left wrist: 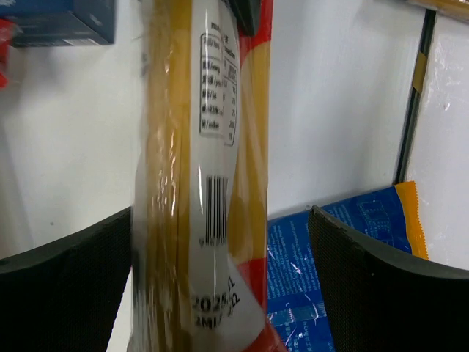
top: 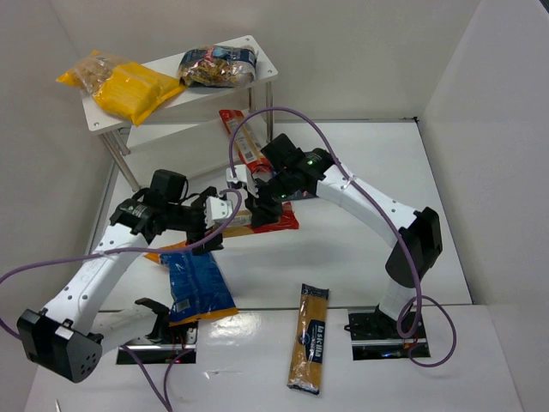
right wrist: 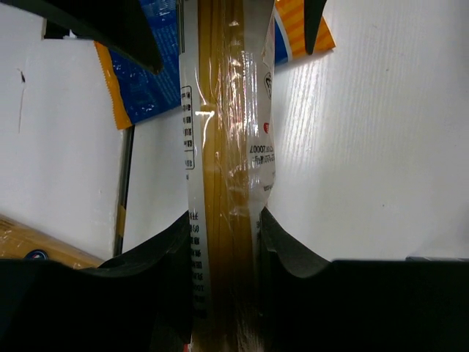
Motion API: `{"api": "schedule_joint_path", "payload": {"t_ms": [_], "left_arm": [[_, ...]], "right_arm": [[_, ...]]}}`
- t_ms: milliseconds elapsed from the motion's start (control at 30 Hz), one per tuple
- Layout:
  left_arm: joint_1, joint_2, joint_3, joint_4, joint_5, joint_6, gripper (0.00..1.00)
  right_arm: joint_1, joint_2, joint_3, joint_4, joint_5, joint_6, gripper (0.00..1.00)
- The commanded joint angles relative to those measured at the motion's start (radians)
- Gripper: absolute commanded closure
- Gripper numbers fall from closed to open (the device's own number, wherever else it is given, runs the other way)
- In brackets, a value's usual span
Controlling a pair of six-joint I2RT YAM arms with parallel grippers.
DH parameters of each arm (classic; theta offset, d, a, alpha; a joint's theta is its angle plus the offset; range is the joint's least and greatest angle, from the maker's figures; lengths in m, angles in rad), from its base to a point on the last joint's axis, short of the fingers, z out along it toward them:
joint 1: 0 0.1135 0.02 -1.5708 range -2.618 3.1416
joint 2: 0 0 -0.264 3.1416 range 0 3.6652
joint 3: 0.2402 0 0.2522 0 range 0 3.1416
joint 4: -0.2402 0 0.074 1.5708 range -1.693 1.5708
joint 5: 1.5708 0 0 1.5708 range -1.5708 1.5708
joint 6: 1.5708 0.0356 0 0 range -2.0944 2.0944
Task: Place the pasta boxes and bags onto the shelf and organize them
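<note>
A: Where's the spaghetti pkt (right wrist: 223,147) rn?
B: Mid-air over the surface (top: 360,257), centre of the cell, well short of the shelf (top: 167,67). The right pincer (right wrist: 223,227) is pinching it across the narrow width, pads tight on both sides
A: And the left pincer (left wrist: 220,242)?
B: Spread wide, one finger either side of the same pkt, gaps both sides, so no grip. Looks like a handover set-up: right holds it steady so left can take it
A: Why hand over?
B: My guess is that the shelf sits far left, on the left arm's side, so it's an easier reach from there
A: What's on the shelf already?
B: Top board has the yellow bag (top: 129,86) and the dark bag (top: 214,64). A 2nd red pkt (top: 243,137) pokes out at the lower board, can't tell if it lies fully on it
A: Left to do?
B: The blue bag (top: 199,287) by the left arm and a narrow pkt (top: 309,339) at the near edge, both flat on the surface
A: Risk?
B: If right lets go before left clamps, the pkt prob. drops back to the surface
</note>
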Motion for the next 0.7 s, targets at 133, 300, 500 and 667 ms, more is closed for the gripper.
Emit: {"api": "schedule_joint_path", "payload": {"t_ms": [133, 300, 500, 667], "left_arm": [[-0.033, 0.054, -0.015, 0.022, -0.009, -0.003, 0.01], [-0.053, 0.064, -0.015, 0.051, -0.022, -0.024, 0.01], [-0.079, 0.122, -0.006, 0.114, -0.097, -0.11, 1.0], [-0.067, 0.032, -0.059, 0.265, -0.138, -0.229, 1.0]], "right_arm": [[-0.002, -0.068, 0.101, 0.051, -0.109, 0.016, 1.0], [-0.002, -0.068, 0.11, 0.051, -0.119, 0.016, 1.0], [-0.002, -0.068, 0.121, 0.051, -0.142, 0.025, 1.0], [-0.033, -0.082, 0.104, 0.101, -0.124, 0.105, 1.0]]}}
